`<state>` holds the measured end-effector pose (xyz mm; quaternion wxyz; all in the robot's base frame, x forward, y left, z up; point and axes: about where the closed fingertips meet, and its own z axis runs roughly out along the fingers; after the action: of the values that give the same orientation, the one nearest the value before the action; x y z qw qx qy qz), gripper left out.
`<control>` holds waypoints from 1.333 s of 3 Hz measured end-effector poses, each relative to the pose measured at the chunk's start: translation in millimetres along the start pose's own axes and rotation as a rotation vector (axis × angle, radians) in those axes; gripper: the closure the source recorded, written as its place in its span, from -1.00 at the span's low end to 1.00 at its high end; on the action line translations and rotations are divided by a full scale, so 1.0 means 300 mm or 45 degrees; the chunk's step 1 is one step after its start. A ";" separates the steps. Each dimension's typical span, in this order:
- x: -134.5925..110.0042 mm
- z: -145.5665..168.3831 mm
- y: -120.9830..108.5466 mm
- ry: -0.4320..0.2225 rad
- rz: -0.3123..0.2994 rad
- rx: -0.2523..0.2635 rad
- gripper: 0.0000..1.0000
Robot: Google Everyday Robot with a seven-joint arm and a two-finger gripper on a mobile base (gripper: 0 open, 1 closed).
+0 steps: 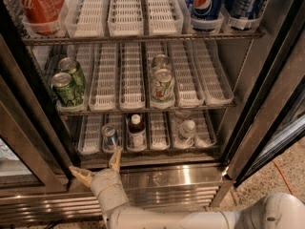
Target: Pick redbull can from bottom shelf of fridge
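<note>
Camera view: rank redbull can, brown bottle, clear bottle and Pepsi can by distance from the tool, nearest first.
The tool is low and left of centre, open, just below the bottom shelf.
1. redbull can: bottom shelf, directly above the tool.
2. brown bottle: next lane to the right.
3. clear bottle: bottom shelf, further right.
4. Pepsi can: top rack, right.

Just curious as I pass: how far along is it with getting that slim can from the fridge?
Done: the fridge is open and the gripper sits just before the bottom shelf. In hand: its fingers are open, one pointing at the redbull can, not around it. Left: reach in, close on it, lift it out.
</note>
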<state>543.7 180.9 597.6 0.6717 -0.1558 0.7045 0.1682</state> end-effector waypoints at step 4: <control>-0.014 0.121 -0.116 -0.074 0.003 0.087 -1.00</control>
<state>592.1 165.9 599.3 0.6965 -0.1270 0.6903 0.1492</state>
